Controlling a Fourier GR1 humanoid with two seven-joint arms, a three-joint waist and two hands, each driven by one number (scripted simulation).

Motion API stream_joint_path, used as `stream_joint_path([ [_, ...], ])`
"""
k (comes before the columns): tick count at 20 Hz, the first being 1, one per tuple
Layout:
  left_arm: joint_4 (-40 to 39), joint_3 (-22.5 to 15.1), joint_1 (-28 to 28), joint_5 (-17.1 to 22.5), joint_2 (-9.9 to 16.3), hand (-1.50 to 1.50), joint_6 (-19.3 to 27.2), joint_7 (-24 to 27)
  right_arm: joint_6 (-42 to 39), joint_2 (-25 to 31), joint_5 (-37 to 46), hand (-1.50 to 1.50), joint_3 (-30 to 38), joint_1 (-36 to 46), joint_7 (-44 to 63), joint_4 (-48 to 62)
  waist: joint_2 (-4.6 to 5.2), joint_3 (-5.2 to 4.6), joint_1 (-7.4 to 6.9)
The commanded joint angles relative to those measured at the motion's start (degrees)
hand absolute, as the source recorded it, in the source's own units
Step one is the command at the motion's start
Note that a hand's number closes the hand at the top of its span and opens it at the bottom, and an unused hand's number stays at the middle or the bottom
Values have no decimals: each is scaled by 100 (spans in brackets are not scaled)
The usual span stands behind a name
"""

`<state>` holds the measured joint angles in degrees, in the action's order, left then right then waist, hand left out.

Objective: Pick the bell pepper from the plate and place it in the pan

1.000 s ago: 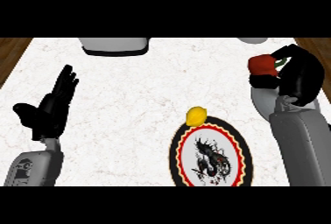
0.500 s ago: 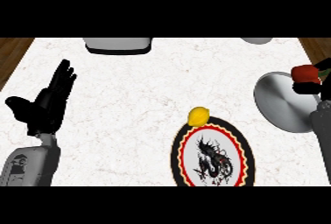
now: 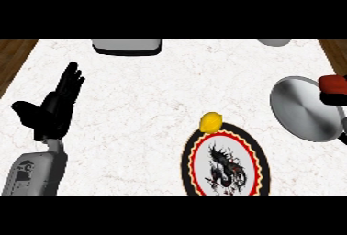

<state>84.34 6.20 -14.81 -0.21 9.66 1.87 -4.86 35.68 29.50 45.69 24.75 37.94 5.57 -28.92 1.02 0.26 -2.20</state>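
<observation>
Red bell pepper [image 3: 333, 84] at far right edge, over rim of pan [image 3: 304, 108], my right hand [image 3: 335, 99] barely showing, can't tell finger state. Left hand [image 3: 55, 106] resting, fingers straight. Yellow item [image 3: 211, 122] on plate [image 3: 226, 162] edge.

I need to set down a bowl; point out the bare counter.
Bare marble lies between the open left hand and the patterned round plate with its yellow fruit, up to the grey container. It is crowded around the steel pan.
</observation>
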Motion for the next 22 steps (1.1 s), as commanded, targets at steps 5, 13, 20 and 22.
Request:
stream_joint_path([
  [5, -116, 20, -19, 28, -45, 0, -13, 128, -1440, -71, -1293, -150, 858, 66, -1238, 955, 21, 9, -14],
  [13, 119, -201, 258, -136, -177, 0, 46, 175, -678, -258, -1770, -150, 1356, 25, -2722, 1029, -24, 0, 11],
  [20, 183, -29, 175, -126, -64, 0, 153, -172, -1624, -316, -2962, -150, 2045, -511, -3545, 400, -116, -23, 239],
  [22, 36, 67, 256, -182, -36, 0, 227, 19, -2399, -450, -3240, -150, 2097, -938, -3808, 26, -161, -33, 382],
])
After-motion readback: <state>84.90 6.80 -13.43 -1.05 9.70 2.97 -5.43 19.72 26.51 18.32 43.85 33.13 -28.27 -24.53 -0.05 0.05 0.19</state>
